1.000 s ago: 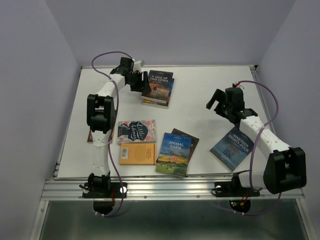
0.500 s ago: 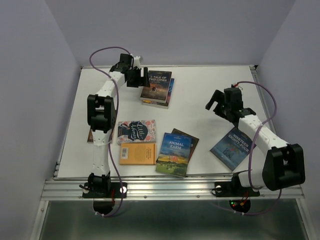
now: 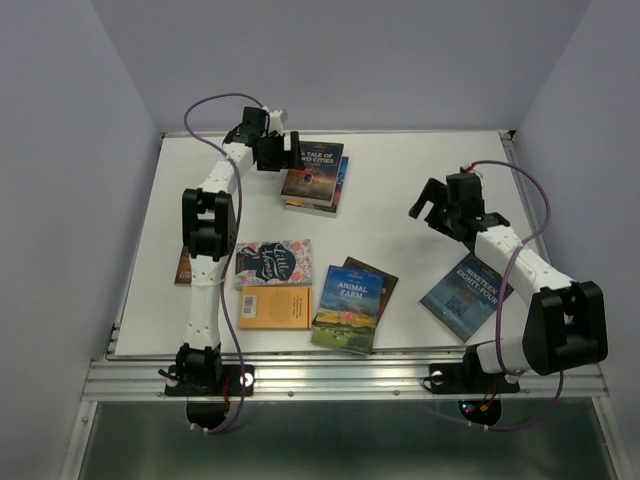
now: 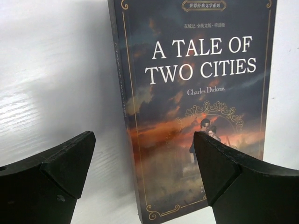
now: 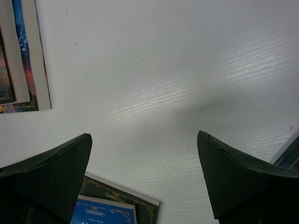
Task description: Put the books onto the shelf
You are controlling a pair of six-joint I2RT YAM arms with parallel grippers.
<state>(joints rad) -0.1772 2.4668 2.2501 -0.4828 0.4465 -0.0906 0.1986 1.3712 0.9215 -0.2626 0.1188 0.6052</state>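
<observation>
Books: we count eight, all lying flat on the white table. None is on a shelf, and we see no shelf in any view.

Change noted: a second ago the left gripper was narrowed at the left edge of the dark Dickens book. Now its jaws are spread wide and it has drawn back a little toward the far-left corner, touching nothing. In the left wrist view the book lies free beyond the two fingers. We judge this a release: the dark Dickens book rests on top of the blue book at the far middle of the table, making a pile of two. If that pile is the collecting place, six books are left to gather.

We find the right gripper with jaws wide and empty, above bare table on the right, as it was a second ago.

Count by kind:
- dark Dickens book, one, top of pile
- blue book, one, beneath it
- floral book, one, beside the left arm
- orange book, one, just in front of the floral one
- farm book, one, front middle
- brown book, one, partly under the farm book
- Orwell book, one, front right
- reddish book, one, mostly hidden behind the left arm
- grippers, two
</observation>
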